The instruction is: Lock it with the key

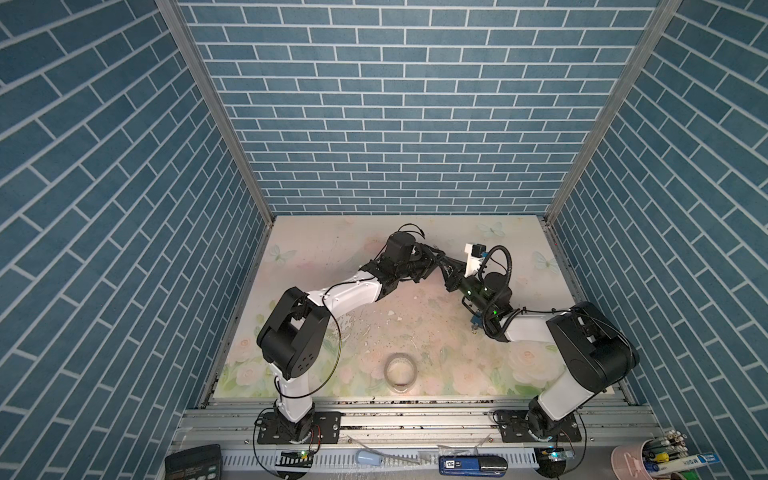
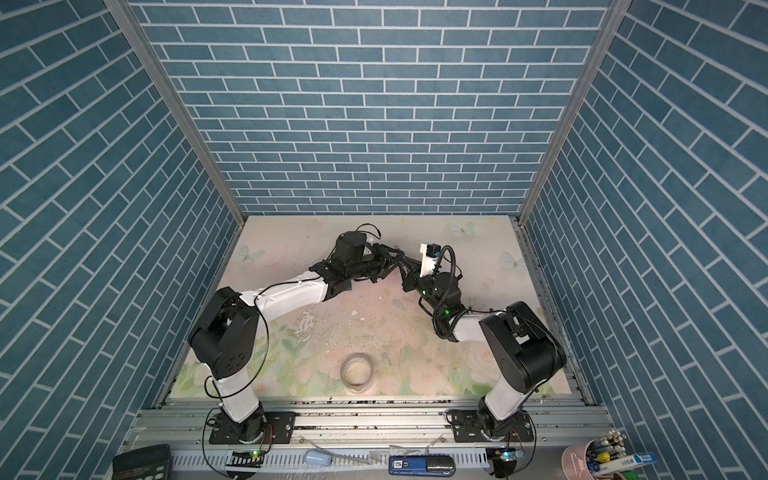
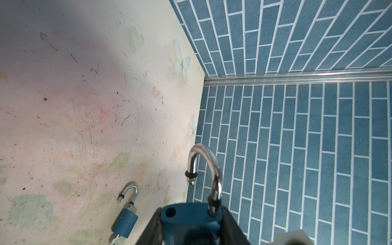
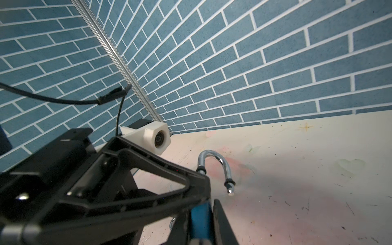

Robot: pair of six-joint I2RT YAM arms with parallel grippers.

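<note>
Blue padlock is being gripped by its body in the left gripper, jaws partly apart, over the far middle of the floral table, its steel shackle standing swung open. Beside it the right gripper is crowding the same padlock; how far it is parted I cannot tell, but it is holding the padlock's body too.

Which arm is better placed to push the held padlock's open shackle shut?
Probably left. The left gripper is clamped on the blue padlock; the right gripper has just clamped on its body too, so the left can let go.
</note>
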